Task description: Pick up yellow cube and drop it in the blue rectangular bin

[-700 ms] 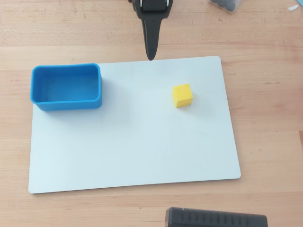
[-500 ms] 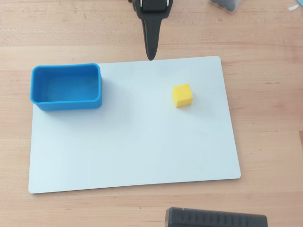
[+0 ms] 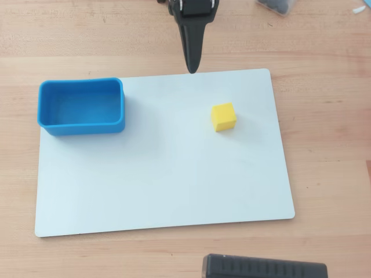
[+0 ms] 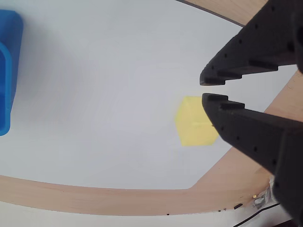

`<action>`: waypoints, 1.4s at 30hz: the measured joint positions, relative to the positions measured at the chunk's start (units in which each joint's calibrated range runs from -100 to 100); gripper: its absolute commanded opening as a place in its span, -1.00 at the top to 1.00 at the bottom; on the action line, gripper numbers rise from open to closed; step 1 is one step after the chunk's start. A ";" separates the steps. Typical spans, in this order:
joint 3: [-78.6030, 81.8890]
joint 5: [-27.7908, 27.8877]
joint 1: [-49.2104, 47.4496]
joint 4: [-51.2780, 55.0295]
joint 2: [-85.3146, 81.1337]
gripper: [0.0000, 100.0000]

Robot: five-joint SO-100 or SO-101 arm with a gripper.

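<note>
A yellow cube (image 3: 223,117) sits alone on the right half of a white board (image 3: 162,179) laid on a wooden table (image 3: 324,145), seen in the overhead view. The cube rests flat on the board, nearer the right edge than the middle, and well apart from everything else.

At the board's top-left corner stands a blue bin (image 3: 81,106), its long side running along the top edge; its floor is bare. Its left wall lines up with the board's left edge.

The black gripper (image 3: 191,65) hangs at the middle of the board's top edge, its tip pointing down toward the board, between bin and cube and touching neither. In the wrist view the gripper (image 4: 202,89) shows its two toothed fingers (image 4: 246,123) nearly together, only a thin slit between the tips and nothing held in them. The cube (image 4: 194,124) lies on the board beneath, partly covered by the lower finger, and a corner of the bin (image 4: 8,71) shows at the left edge.

A dark ribbed block (image 3: 264,269) lies on the table below the board's bottom edge, cut off by the frame. Another dark object (image 3: 278,5) sits at the top edge of the overhead view.
</note>
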 measured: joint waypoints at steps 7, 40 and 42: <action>-16.06 0.24 -0.23 0.00 19.40 1.00; -87.10 -1.61 -9.19 26.76 97.00 1.00; -87.48 -1.61 -9.03 27.29 97.18 1.00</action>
